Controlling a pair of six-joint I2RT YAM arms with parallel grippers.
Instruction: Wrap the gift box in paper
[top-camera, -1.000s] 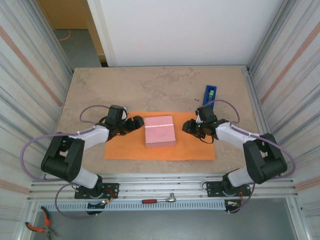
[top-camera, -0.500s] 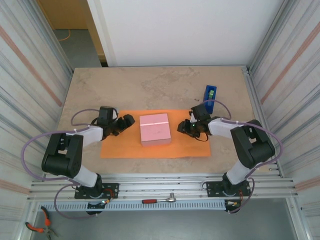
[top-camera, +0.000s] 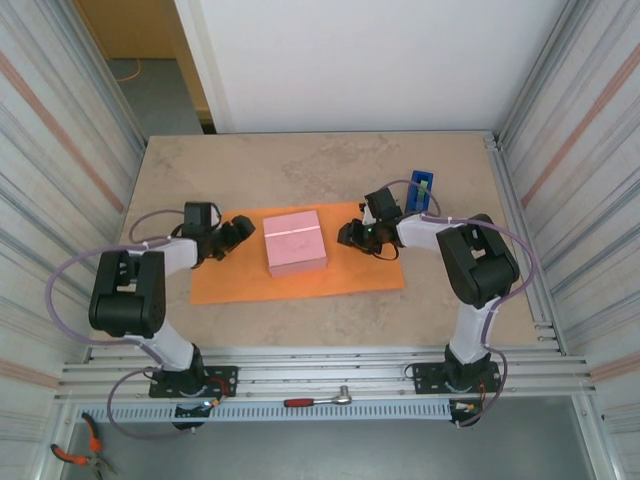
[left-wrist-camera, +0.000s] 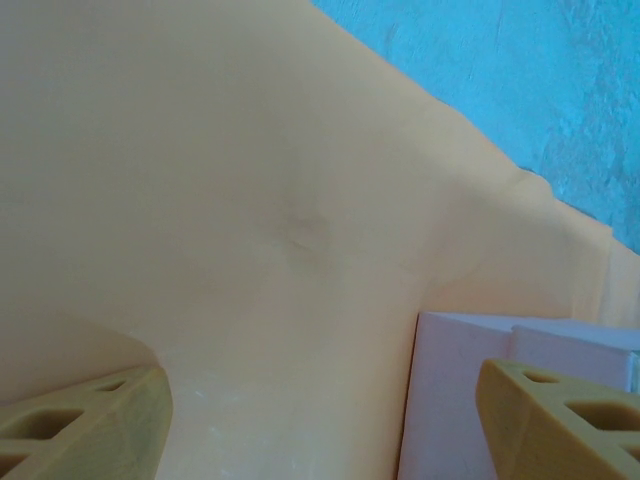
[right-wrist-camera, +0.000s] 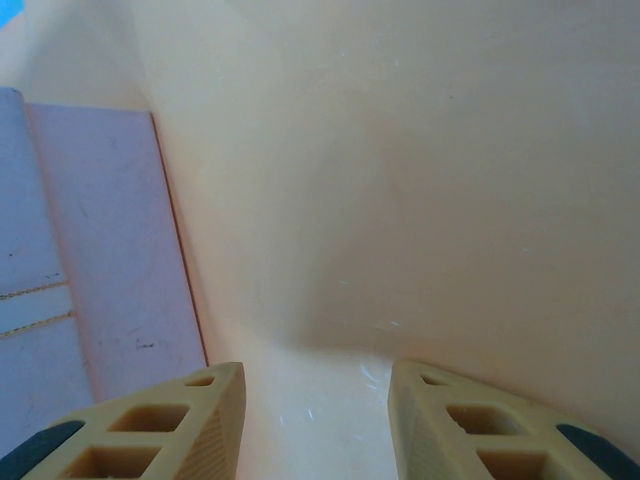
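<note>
Pink gift box (top-camera: 295, 243) resting on orange paper (top-camera: 300, 285), left gripper (top-camera: 238, 230) spread wide, right gripper (top-camera: 350, 236) half-spread, both empty above the sheet

Left wrist view: paper, box corner, open jaws

Item 1, the paper (left-wrist-camera: 250, 200): a pale orange sheet across most of the frame, lying smooth, with one small dimple near its middle and a soft fold towards its far right corner. Item 2, the table (left-wrist-camera: 520, 80): a bare strip, bluish in this view, beyond the paper's edge at upper right. Item 3, the gift box (left-wrist-camera: 450, 400): pale pink, one corner at lower right, sitting on the paper. Item 4, the left gripper (left-wrist-camera: 320, 425): tan jaws set wide apart at the bottom corners, nothing between them, the right one overlapping the box.
</note>
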